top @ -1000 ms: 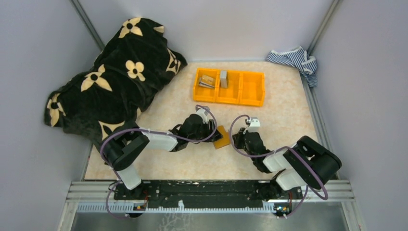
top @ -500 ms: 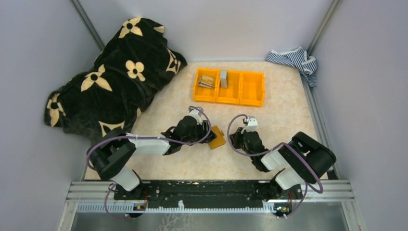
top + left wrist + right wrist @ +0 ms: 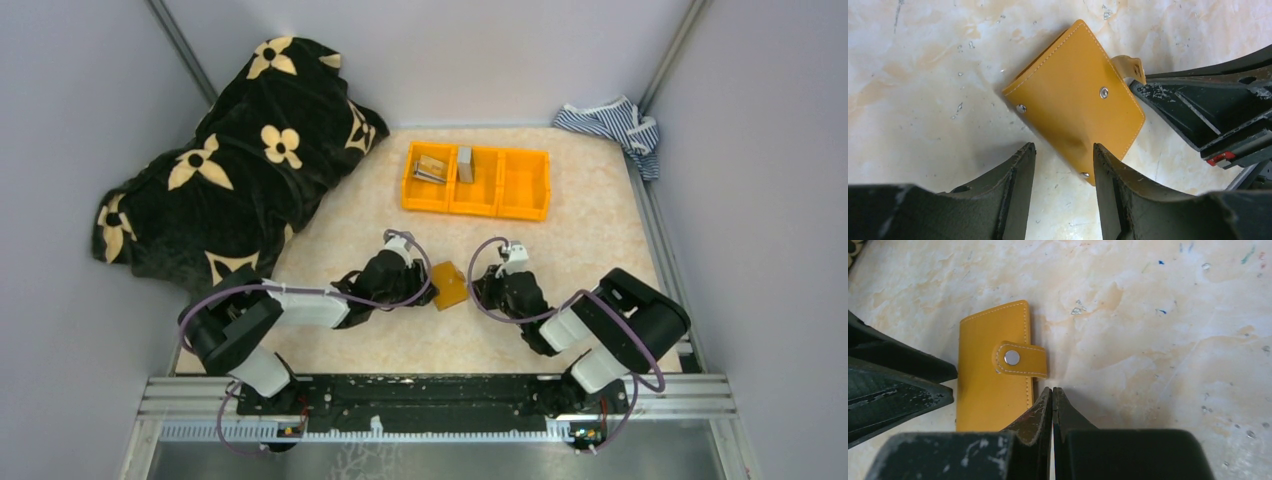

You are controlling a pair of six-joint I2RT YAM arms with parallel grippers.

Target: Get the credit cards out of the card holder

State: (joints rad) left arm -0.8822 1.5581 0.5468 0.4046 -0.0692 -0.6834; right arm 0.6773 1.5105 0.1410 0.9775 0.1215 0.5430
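Behind right fingers [image 3: 1034,417], card holder [image 3: 990,385] edge

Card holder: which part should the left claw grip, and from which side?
Likely the corner of the card holder nearest the left claw, coming from the left arm's side: it sits between its open fingers, and the snap tab wraps the far edge, beside the shut right claw, staying free to unfasten.

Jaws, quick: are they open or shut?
Left gripper: jaws open, card holder corner between.
Right gripper: jaws shut, empty.
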